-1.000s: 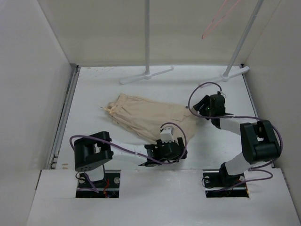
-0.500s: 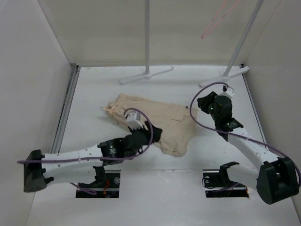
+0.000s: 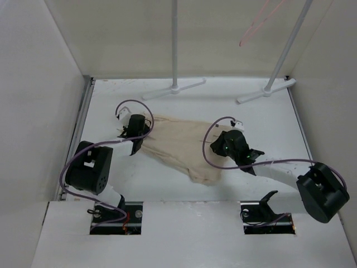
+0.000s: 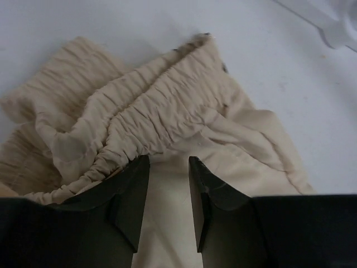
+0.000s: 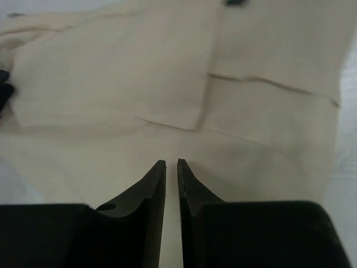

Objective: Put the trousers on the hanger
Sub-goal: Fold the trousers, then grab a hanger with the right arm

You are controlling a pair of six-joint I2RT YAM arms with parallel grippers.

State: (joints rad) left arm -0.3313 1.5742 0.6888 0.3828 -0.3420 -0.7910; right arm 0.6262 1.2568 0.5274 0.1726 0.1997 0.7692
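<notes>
On counter (image 3: 268, 120) | trousers (image 3: 178, 142) flat | left gripper (image 4: 167, 162) at waistband, right gripper (image 5: 171, 163) mid-cloth | jaws narrow, left grasp: cannot tell | hanger (image 3: 255, 25) up beside far rack pole (image 3: 285, 50)

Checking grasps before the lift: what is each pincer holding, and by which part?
Right pincer is shut and empty above the trousers, over flat cloth beside a pocket seam. Left pincer straddles the gathered waistband; whether it grips cannot be told.

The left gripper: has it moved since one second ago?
Yes. The left gripper went left and toward the back, nearer the rack foot, now at the left end of the trousers.
</notes>
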